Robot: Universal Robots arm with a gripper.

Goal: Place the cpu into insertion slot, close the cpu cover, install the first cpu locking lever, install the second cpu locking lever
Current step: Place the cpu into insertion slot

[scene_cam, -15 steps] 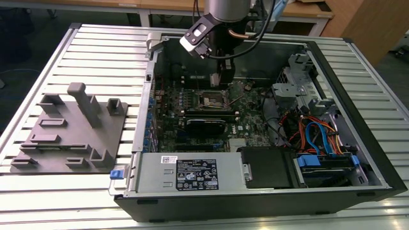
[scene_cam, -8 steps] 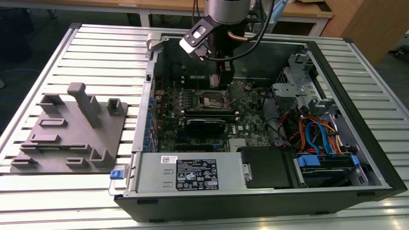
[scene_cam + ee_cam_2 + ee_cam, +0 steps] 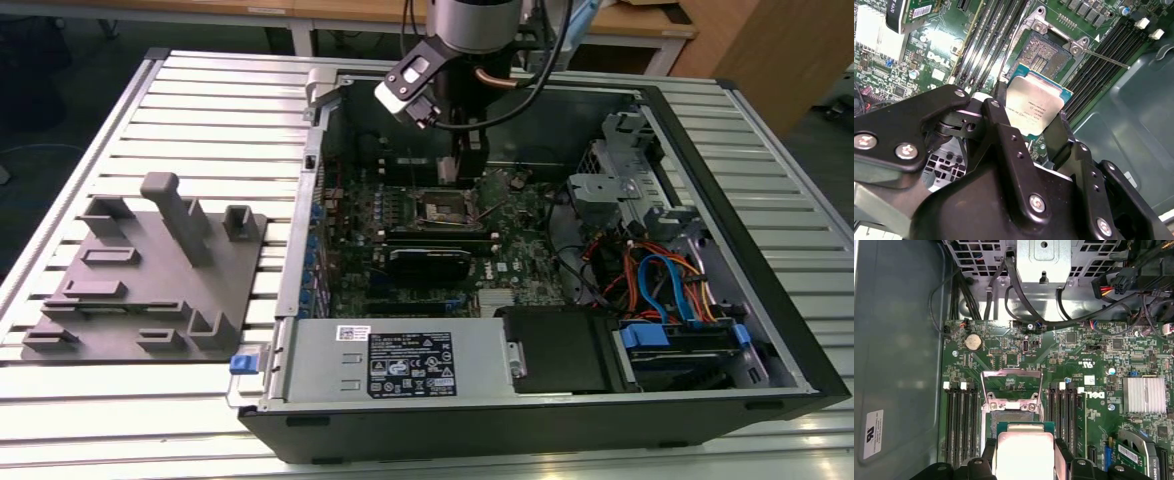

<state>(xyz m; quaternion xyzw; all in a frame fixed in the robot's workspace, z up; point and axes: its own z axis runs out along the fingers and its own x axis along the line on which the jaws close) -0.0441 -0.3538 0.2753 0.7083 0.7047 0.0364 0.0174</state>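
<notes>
Arm [image 3: 478,25] points down, jaws gripping the cpu [image 3: 1036,107].

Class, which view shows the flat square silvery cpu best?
Second wrist view: the flat square silvery cpu shows most fully, held in the black gripper. The first wrist view crops the cpu; exterior view, too small to tell.

A ribbed metal worktable [image 3: 160,100] stands on dark floor [image 3: 47,110], wooden desks [image 3: 347,12] behind it.

Saw print, made out no wording I could trust. Fine dark lines on cpu [image 3: 1036,107] top in second wrist view — unreadable. White sticker [image 3: 872,434] on case wall [image 3: 899,340] in first wrist view, white label [image 3: 411,363] on power supply [image 3: 320,370] in exterior view — both illegible to me.
</notes>
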